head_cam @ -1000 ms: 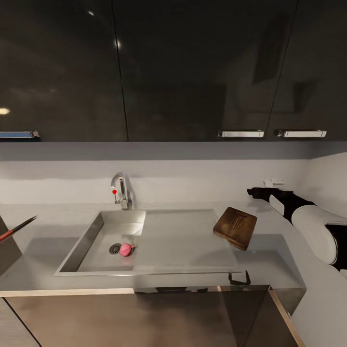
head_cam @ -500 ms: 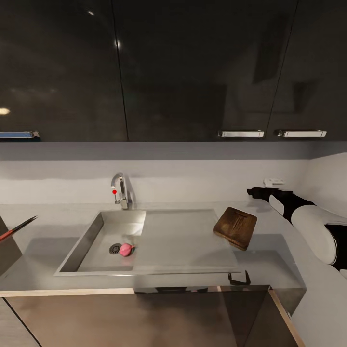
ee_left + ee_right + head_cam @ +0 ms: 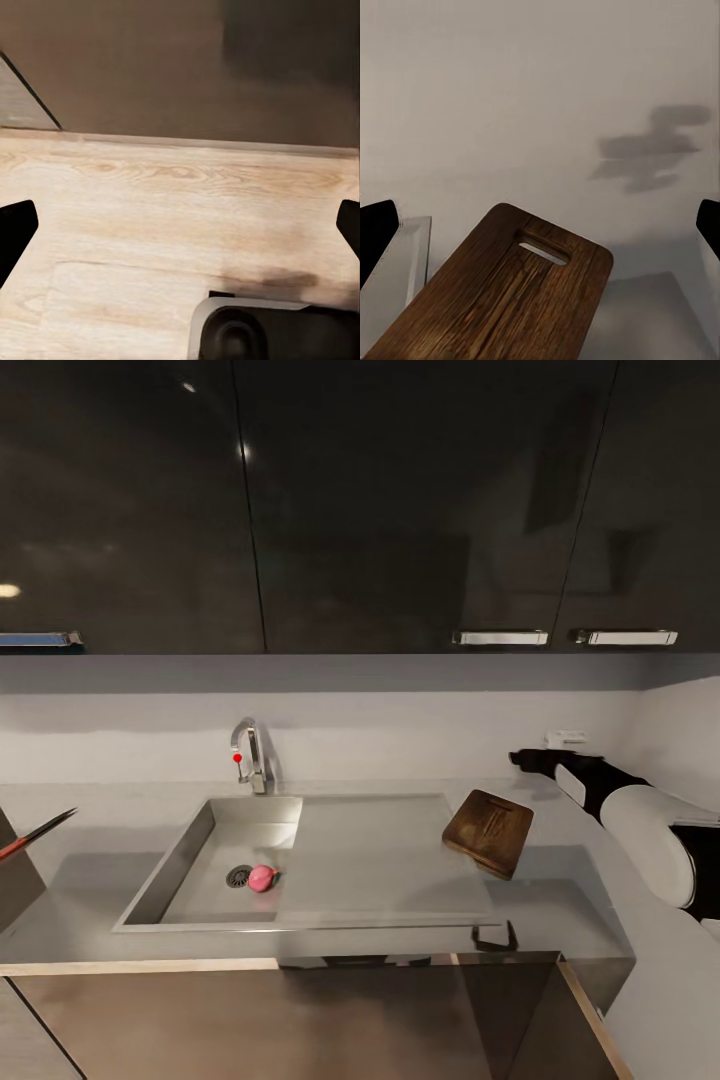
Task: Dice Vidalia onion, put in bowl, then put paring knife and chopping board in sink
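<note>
Three views: head first, then left wrist, then right wrist.
Head view, sink [image 3: 190,855]: steel basin set in the grey tabletop [image 3: 90,830], with the faucet [image 3: 250,755] at its back edge.
Head view, Vidalia onion [image 3: 262,877]: lies in the basin, just beside the round drain.
Head view, chopping board [image 3: 489,831]: tilted, at the drainboard's right edge.
Head view, paring knife [image 3: 35,832]: dark blade and red handle poke in at the left edge.
Head view, right hand [image 3: 527,759]: dark, near the back wall; I cannot tell its state from here.
Left wrist view, left hand [image 3: 180,225]: fingers [image 3: 16,232] wide apart, holding nothing, over pale wood floor [image 3: 150,202].
Right wrist view, right hand [image 3: 540,225]: fingers spread at both edges, empty, above the board's slot-handle end, not touching.
</note>
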